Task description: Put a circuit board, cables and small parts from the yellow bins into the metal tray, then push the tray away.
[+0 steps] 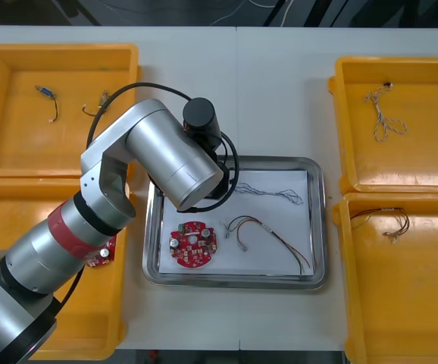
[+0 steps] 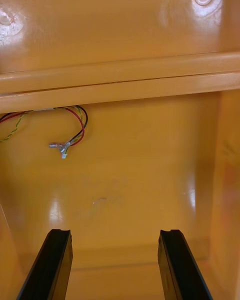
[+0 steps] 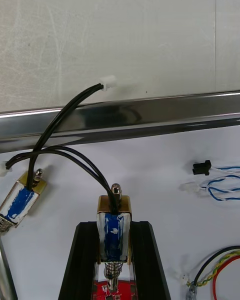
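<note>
The small metal part [image 3: 114,215] is pinched in the left gripper [image 3: 114,227], seemingly over the far left corner of the metal tray [image 3: 150,111]. Lower it, tucking its black cable [image 3: 55,125] inside the rim. The right gripper [image 2: 115,237] gapes empty over a yellow bin [image 2: 140,180].

Electronics lab: yellow bins [image 1: 22,136], metal tray [image 1: 318,227]

Left arm [image 1: 158,155] overhangs the metal tray [image 1: 319,227] (circuit board [image 1: 193,244], cables [image 1: 264,226] inside).

Silver arm [image 1: 158,155], red band [image 1: 71,231], black-fingered left hand [image 3: 114,225]
</note>
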Controlling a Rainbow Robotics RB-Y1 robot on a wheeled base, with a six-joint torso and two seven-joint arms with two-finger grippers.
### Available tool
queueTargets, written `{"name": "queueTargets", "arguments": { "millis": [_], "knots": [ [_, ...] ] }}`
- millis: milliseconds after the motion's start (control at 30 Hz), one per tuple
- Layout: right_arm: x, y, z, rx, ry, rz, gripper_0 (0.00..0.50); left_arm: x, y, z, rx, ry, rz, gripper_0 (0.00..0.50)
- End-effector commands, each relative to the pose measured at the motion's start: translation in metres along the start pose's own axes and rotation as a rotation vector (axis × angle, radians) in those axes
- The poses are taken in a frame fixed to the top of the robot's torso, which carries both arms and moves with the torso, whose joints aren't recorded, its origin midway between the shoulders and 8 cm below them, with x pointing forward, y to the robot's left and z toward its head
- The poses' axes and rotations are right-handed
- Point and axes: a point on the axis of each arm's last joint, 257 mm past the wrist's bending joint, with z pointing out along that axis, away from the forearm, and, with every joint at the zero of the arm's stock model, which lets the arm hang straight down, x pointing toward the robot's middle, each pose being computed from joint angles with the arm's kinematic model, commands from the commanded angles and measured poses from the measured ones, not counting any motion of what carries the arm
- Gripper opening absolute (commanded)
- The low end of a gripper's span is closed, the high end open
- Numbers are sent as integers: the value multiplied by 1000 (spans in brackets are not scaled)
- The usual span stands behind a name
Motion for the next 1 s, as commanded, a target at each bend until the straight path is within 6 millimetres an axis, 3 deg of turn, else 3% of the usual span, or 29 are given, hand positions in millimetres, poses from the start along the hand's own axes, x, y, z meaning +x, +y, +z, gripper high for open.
{"name": "queueTargets", "arguments": {
  "millis": [33,533,600,667,700,733,767,900,1000],
  "knots": [
    [-4,-9,-11,28,-27,26,500,10,-22,2,28,0,-73,0],
    [-4,1,-13,3,-46,31,500,13,-22,13,14,-8,-65,2],
    [-5,1,-13,4,-49,33,500,13,-21,12,12,-10,-66,69],
    [-5,2,-13,2,-48,31,500,12,-21,12,11,-11,-69,242],
    [-5,2,-13,2,-48,31,500,12,-21,12,11,-11,-69,242],
    [-5,1,-14,2,-49,32,500,12,-20,13,5,-16,-71,398],
    [-5,1,-14,2,-49,32,500,11,-19,12,5,-16,-72,436],
    [-5,2,-13,0,-48,33,500,9,-17,12,-3,-25,-73,500],
    [-5,1,-14,3,-49,31,500,8,-16,12,-7,-30,-73,500]
  ]
}}
